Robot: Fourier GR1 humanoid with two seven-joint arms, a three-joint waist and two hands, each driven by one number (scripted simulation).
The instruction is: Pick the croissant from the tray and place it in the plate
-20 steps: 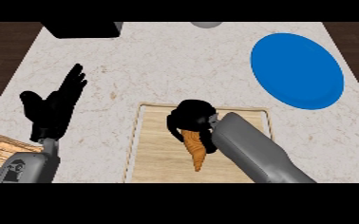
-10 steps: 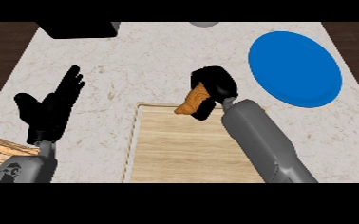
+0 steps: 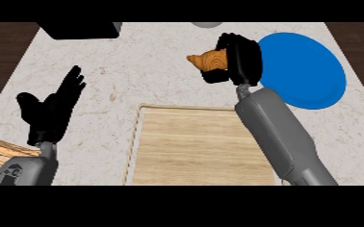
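My right hand (image 3: 241, 60) is curled round the orange-brown croissant (image 3: 209, 60), whose pointed end sticks out to the left. Hand and croissant are held above the marble counter, just left of the blue plate (image 3: 313, 77), with the hand's edge overlapping the plate's left rim. The wooden tray (image 3: 192, 149) lies below, near the front, with nothing on it; my right forearm crosses its right side. My left hand (image 3: 51, 108) rests open at the left, fingers up.
A black box (image 3: 78, 30) stands at the back left. A grey round object (image 3: 206, 24) peeks in at the back edge. A wooden item (image 3: 14, 149) shows at the lower left corner.
My right hand has lifted the croissant off the tray and carried it back and to the right, up to the plate's left rim. The left hand has stayed put.
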